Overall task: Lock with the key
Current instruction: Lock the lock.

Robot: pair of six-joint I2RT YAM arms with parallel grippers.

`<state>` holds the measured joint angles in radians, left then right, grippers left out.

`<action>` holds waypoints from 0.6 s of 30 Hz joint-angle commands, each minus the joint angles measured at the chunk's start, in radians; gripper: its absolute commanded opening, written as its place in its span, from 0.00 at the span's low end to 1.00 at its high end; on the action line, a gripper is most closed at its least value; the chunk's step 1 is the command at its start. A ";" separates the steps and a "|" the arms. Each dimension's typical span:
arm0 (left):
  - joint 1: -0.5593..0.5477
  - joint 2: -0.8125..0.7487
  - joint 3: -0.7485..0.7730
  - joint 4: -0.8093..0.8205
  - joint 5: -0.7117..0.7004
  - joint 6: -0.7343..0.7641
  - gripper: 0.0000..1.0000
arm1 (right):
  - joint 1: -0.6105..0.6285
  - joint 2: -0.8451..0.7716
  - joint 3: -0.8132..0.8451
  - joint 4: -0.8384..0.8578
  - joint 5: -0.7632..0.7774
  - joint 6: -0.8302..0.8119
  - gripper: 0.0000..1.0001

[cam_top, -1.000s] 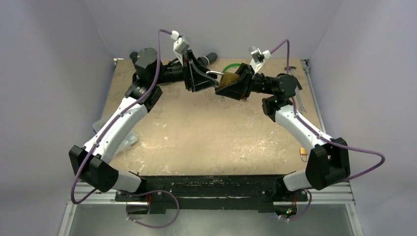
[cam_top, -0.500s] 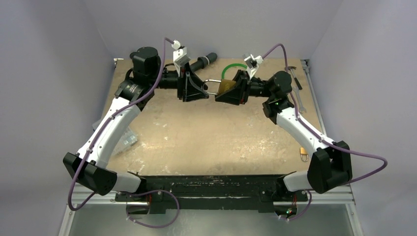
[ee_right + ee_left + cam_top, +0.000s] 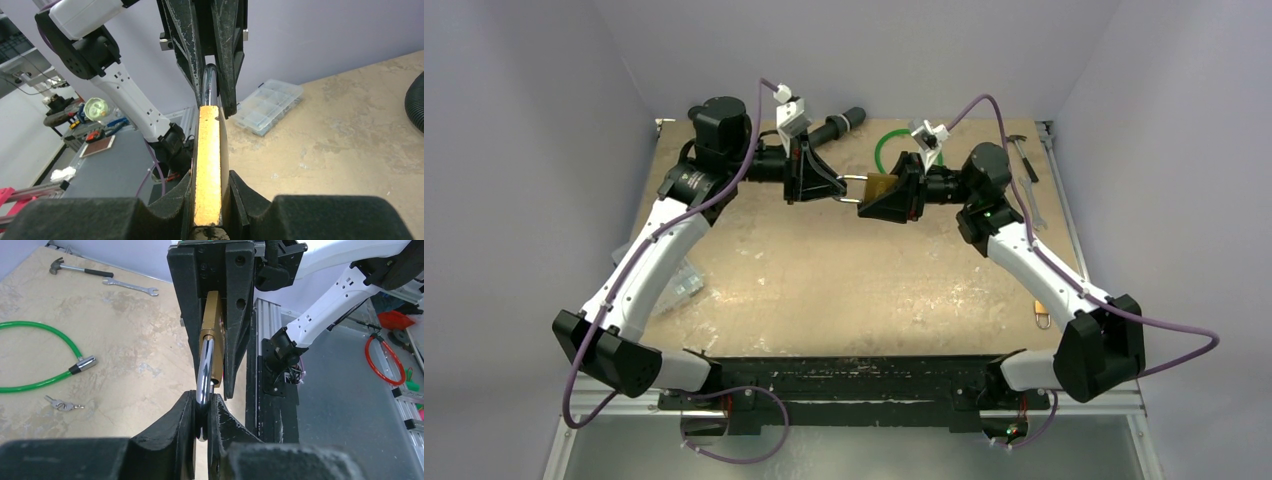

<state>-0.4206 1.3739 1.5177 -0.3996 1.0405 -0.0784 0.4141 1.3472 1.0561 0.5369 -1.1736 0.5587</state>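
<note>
The lock (image 3: pixel 881 185), a brass padlock, hangs in the air between both arms at the back of the table. My right gripper (image 3: pixel 210 200) is shut on its brass body (image 3: pixel 209 165), seen edge-on. My left gripper (image 3: pixel 202 407) is shut on the curved silver shackle (image 3: pixel 205 375), which stands out of the body (image 3: pixel 212 320). In the top view the two grippers (image 3: pixel 842 193) (image 3: pixel 867 203) meet tip to tip. A small silver key (image 3: pixel 62 404) lies on the table beside the green cable's end, held by neither gripper.
A green cable loop (image 3: pixel 40 355) lies behind the grippers. A hammer (image 3: pixel 75 269) and a wrench (image 3: pixel 131 286) rest at the far right edge. A clear plastic box (image 3: pixel 270 105) sits at the left edge. A second small padlock (image 3: pixel 1042 313) lies near the right arm's base.
The right gripper has carried the lock lower. The left gripper, open earlier, has closed on the shackle.
</note>
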 commanded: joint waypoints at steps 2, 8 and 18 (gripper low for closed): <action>-0.029 -0.026 -0.028 0.091 0.018 -0.057 0.00 | 0.030 -0.028 0.085 -0.025 0.029 -0.094 0.00; -0.114 -0.050 -0.125 0.185 -0.062 -0.145 0.00 | 0.076 0.001 0.130 -0.032 0.042 -0.112 0.00; -0.211 -0.046 -0.223 0.326 -0.112 -0.196 0.00 | 0.165 0.038 0.168 -0.049 0.028 -0.120 0.00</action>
<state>-0.4934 1.2701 1.3357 -0.1967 0.8814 -0.2276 0.4324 1.3724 1.1198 0.4065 -1.2228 0.4507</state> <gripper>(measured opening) 0.117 0.263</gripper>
